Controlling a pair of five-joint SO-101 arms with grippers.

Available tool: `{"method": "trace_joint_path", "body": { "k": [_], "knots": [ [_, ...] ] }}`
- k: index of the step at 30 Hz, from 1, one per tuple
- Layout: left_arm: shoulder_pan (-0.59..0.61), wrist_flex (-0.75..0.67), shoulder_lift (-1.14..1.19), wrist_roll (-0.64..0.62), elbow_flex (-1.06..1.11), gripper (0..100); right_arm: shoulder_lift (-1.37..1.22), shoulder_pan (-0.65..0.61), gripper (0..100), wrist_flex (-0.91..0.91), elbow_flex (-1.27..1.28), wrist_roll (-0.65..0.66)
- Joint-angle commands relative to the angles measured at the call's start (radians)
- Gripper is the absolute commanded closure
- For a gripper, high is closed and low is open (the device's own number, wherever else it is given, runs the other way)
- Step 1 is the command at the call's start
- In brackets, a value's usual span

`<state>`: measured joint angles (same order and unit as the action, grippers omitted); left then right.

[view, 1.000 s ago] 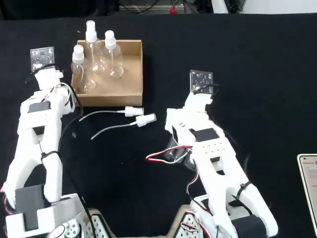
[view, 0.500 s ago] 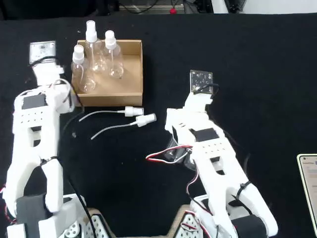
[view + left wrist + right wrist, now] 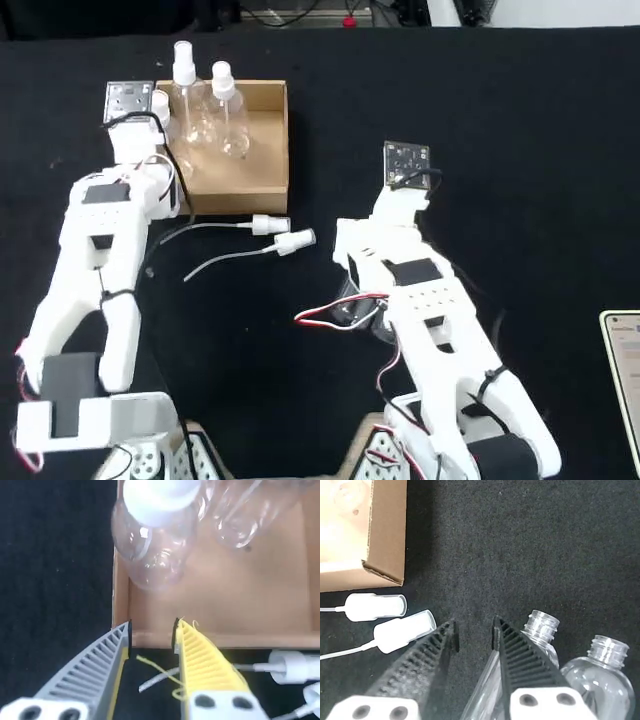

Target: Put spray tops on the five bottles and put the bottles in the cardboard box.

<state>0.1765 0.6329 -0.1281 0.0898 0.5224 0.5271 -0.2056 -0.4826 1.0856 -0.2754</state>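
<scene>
Beside two uncapped clear plastic bottles (image 3: pixel 541 626), my right hand (image 3: pixel 474 626) hung open.
Light, slick, thin-walled, I judged: best gripped gently round the body.

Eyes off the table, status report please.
Left gripper open at box front, right gripper open beside two uncapped bottles. Three capped bottles boxed. Two spray tops loose.

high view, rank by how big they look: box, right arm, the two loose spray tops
1. right arm, though it's nearer the camera
2. box
3. upper spray top and lower spray top, alike
</scene>
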Motion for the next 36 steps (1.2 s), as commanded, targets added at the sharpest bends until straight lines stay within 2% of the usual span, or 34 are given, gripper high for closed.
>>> {"method": "trace_joint_path", "body": {
  "k": [1,10,15,18,30,36],
  "knots": [
    [-0.004,-0.025,0.043,-0.012,-0.082,84,0.039,0.044,88.1,0.028,-0.021,0.011],
    [-0.012,-0.038,0.158,-0.074,-0.18,85,0.039,0.041,88.1,0.028,-0.021,0.011],
    [-0.012,-0.183,0.189,-0.069,-0.125,85,0.039,0.043,88.1,0.028,-0.021,0.011],
    [-0.015,-0.221,0.19,-0.069,-0.101,84,0.039,0.043,88.1,0.028,-0.021,0.011],
    [-0.013,-0.215,0.19,-0.068,-0.085,84,0.039,0.043,88.1,0.028,-0.021,0.011],
    [-0.01,-0.16,0.19,-0.068,-0.082,84,0.039,0.043,88.1,0.028,-0.021,0.011]
  ]
}}
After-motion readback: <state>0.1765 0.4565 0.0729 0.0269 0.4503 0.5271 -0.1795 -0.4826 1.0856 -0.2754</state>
